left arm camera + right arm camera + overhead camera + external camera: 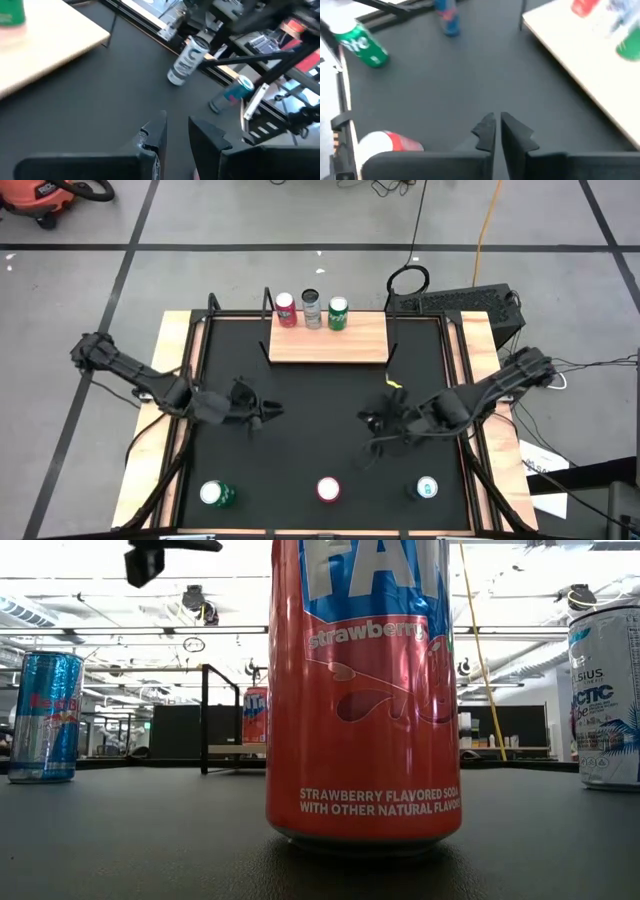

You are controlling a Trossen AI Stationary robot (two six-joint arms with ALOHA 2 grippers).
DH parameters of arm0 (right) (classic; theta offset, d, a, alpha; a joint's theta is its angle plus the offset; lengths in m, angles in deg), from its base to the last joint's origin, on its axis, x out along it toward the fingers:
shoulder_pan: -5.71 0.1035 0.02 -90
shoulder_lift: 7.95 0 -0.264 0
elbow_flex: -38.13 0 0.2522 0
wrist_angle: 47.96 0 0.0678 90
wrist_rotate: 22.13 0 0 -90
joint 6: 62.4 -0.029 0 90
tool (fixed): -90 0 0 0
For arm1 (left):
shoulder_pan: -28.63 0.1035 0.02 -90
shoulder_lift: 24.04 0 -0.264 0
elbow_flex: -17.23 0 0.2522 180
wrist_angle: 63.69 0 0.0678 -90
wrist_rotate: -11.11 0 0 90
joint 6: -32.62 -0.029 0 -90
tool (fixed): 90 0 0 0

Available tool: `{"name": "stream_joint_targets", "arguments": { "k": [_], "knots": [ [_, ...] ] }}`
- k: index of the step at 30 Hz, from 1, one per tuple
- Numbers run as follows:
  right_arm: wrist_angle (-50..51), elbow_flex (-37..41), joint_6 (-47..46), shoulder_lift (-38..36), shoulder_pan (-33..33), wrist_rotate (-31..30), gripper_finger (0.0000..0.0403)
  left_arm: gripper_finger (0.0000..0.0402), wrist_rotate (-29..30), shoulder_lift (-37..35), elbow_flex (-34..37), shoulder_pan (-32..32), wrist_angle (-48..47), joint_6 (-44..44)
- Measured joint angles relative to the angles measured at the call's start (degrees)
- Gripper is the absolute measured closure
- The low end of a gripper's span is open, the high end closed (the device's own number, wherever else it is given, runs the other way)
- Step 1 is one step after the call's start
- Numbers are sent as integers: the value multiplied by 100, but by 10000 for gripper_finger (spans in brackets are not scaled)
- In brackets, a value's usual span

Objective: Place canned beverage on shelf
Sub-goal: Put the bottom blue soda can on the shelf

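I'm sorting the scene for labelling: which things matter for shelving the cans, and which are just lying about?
Job:
shelf
three cans on it
green can
red can
white-and-teal can

Lying about:
orange vacuum
keyboard

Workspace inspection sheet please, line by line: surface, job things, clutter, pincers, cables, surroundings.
Surface: black tabletop with wooden side rails.
Job's things: light wooden shelf board at the far edge carrying a red can, a silver can and a green can; at the near edge stand a green Sprite can, a red strawberry soda can and a white-and-teal can.
Clutter: nothing seen.
Pincers: left pincer empty, jaws narrowly apart; right pincer shut, empty.
Cables: yellow cord on the floor.
Surroundings: orange shop vacuum, grey floor.
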Motion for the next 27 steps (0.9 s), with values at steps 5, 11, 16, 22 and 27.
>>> {"name": "stream_joint_targets", "arguments": {
  "k": [5, 11, 16, 22, 27],
  "knots": [
    [130, 775, -952, -682, 268, 4, 322, 321, 789, 263, 0, -649, -3, 596],
    [170, 1390, -1861, -1291, 656, 2, 229, 321, 825, 736, 0, -807, -165, 708],
    [152, 1651, -2049, -1307, 789, -15, 184, 319, 455, 1171, 0, -766, -445, 733],
    [-906, 1979, -1763, -1046, 768, -143, 175, 290, -593, 1297, -7, -762, -580, 1387],
    [-2825, 2259, -273, -686, 749, 9, 175, 270, -1330, 1389, -2, -810, -527, 1575]
  ]
}}
